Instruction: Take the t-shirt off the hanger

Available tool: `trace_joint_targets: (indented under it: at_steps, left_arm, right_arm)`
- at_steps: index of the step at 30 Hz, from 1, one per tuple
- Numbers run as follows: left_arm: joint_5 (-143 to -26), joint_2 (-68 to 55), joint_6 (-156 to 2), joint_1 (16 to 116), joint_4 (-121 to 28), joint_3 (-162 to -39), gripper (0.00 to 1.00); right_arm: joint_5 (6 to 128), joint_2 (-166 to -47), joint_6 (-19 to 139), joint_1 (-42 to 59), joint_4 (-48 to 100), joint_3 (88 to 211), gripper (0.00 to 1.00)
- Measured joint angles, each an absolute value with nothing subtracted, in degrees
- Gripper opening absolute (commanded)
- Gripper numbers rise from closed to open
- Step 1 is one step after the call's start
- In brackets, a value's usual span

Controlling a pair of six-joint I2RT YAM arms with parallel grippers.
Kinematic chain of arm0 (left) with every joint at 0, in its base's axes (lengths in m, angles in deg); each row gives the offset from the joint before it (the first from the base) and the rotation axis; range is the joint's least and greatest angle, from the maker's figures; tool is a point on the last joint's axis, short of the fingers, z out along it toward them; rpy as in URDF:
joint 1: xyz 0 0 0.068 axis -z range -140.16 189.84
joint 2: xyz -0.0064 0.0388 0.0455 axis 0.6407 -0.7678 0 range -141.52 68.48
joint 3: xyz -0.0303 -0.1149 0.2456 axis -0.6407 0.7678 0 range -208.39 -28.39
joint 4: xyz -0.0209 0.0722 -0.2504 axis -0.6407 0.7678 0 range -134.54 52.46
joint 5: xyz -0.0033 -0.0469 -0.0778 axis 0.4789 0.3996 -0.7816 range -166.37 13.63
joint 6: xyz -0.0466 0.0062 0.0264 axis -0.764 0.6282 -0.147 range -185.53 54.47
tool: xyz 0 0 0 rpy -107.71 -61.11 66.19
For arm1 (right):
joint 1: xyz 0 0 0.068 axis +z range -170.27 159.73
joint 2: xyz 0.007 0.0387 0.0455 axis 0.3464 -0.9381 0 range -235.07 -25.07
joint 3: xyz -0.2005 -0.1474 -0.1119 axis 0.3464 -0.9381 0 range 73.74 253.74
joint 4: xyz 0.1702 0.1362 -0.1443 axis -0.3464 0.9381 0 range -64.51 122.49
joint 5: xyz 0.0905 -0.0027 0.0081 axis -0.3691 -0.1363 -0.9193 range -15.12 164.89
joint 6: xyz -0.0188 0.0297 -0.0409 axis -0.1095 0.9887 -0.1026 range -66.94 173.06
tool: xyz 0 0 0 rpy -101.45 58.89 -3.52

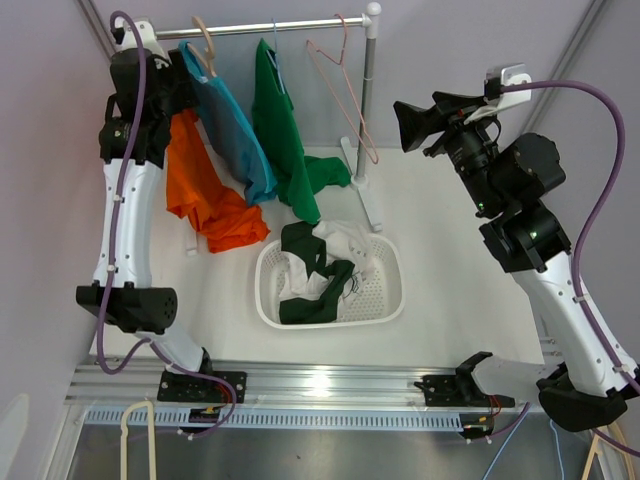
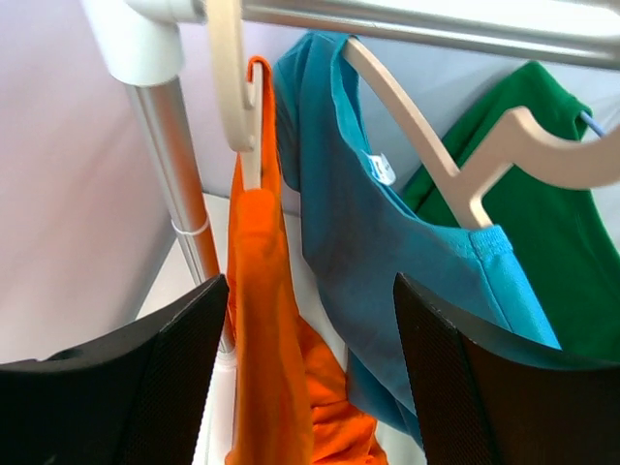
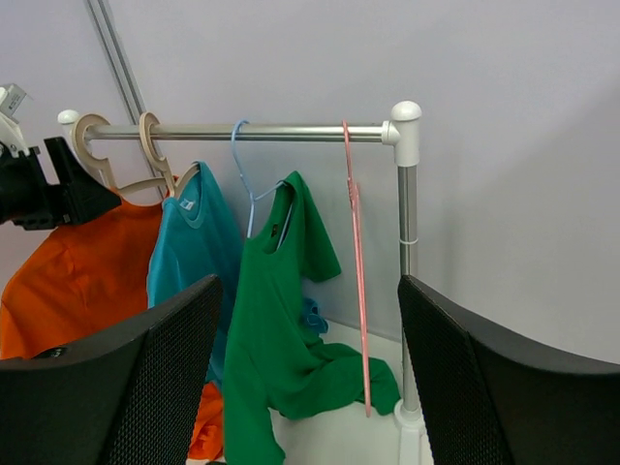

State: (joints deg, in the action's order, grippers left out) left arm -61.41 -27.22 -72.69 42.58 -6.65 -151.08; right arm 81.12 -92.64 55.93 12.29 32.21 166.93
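Left hand [image 2: 310, 291] high beside the orange t-shirt [image 2: 257, 320], spread wide; right hand [image 3: 310, 286] aloft, equally wide

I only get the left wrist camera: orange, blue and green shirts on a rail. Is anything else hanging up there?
Observer: Yes. An empty pink hanger hangs near the far end of the rail, past the green shirt.
Operator: What's underneath?
Observer: A white basket stands on the table, with green and white clothes in it.
Operator: And the other arm?
Observer: The right gripper is open, off to the side, facing the rail and touching nothing.
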Motion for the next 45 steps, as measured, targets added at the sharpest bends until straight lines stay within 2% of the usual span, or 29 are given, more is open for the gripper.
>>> trace_joint_targets:
  at_steps: [9,13,16,21,28,33,36,45]
  left_arm:
    - [-60.45,-27.83,-72.51,42.17,-12.55,-151.08,0.72]
    - [-59.71,-29.05,-72.21,42.15,-15.87,-151.08,0.70]
    - [-59.49,-30.06,-71.92,41.89,-18.54,-150.67,0.64]
    - [-58.88,-31.79,-71.88,41.03,-22.23,-149.99,0.63]
    - [-57.08,-34.50,-71.49,40.71,-25.68,-149.99,0.43]
    - [-56.84,-36.05,-71.16,40.55,-26.38,-150.73,0.14]
    - [-56.87,-37.03,-71.03,40.49,-26.45,-151.85,0.02]
    - [-58.42,-37.10,-71.03,40.49,-25.55,-152.79,0.01]
  right_arm:
    - [81.10,-91.84,55.60,12.29,32.70,166.32,0.78]
    - [81.06,-91.57,55.58,12.29,33.33,166.32,0.78]
    - [80.88,-91.07,55.58,12.29,34.12,166.23,0.78]
    - [80.56,-89.65,55.58,12.31,34.97,165.66,0.78]
    - [80.49,-87.88,55.54,12.42,35.19,165.46,0.79]
    - [80.51,-87.16,55.36,12.51,35.25,165.33,0.79]
    - [80.51,-86.77,55.36,12.51,35.30,164.70,0.79]
    - [80.49,-86.72,55.43,12.51,35.71,163.85,0.79]
